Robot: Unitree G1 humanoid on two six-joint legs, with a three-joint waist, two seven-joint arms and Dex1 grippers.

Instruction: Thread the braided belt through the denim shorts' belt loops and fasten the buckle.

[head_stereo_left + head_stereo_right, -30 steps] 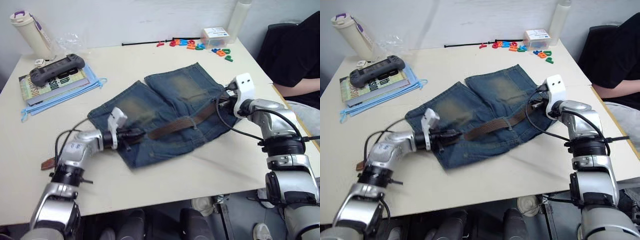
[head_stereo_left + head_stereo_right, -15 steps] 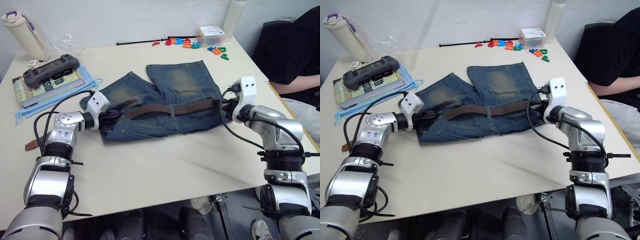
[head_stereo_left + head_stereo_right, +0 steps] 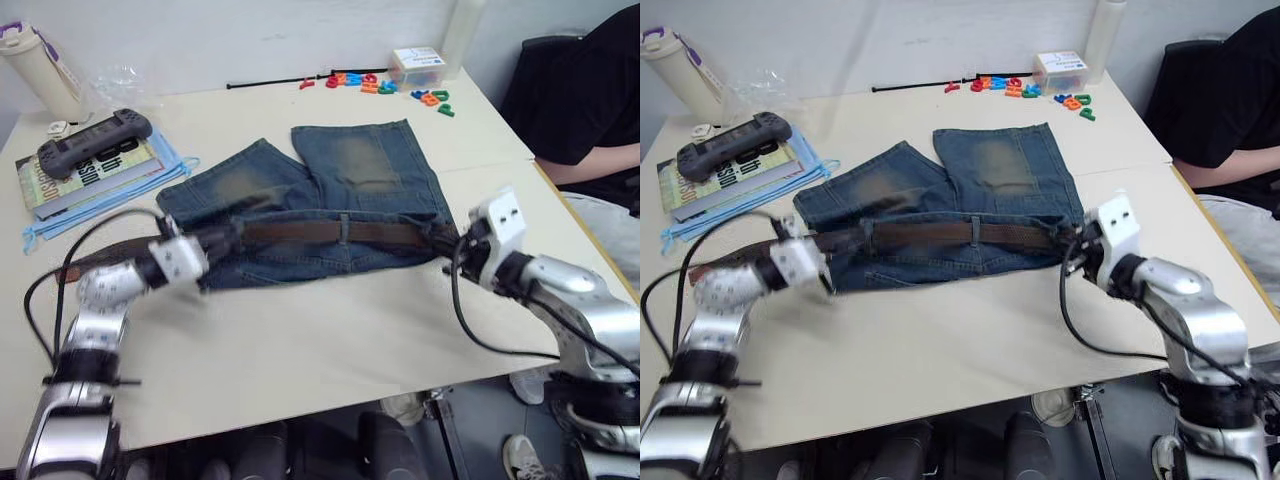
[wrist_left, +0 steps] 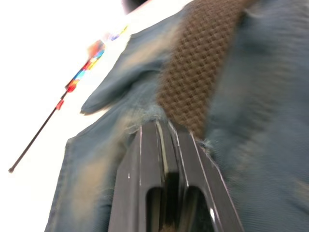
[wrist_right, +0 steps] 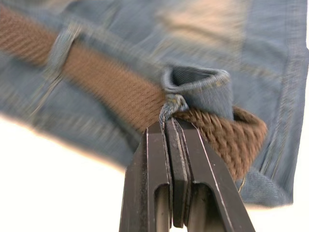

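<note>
The denim shorts' legs lie mid-table, pointing away, the waistband nearest me held up off the table by both grippers. The braided belt [image 3: 300,234] runs along the waistband under a belt loop [image 3: 343,226]; the right wrist view shows another belt loop [image 5: 60,46] over it. My left gripper [image 3: 208,246] is shut on the frayed denim edge at the waistband's left end, beside the belt [image 4: 203,72]. My right gripper [image 5: 169,124] is shut on a fold of denim at the right end, where the belt [image 5: 241,137] curls round. The belt's tail [image 3: 715,268] trails off left under my left arm.
Books with a grey game controller [image 3: 95,138] and a blue mask lie at back left, beside a white bottle [image 3: 35,65]. Coloured letters [image 3: 370,84], a small box [image 3: 418,65] and a black rod [image 3: 270,83] line the far edge. A person in black [image 3: 585,90] sits at right.
The shorts have gone from lying at a slant to stretched straight between both grippers, and have been drawn slightly back from the front edge. Both grippers stayed shut.
</note>
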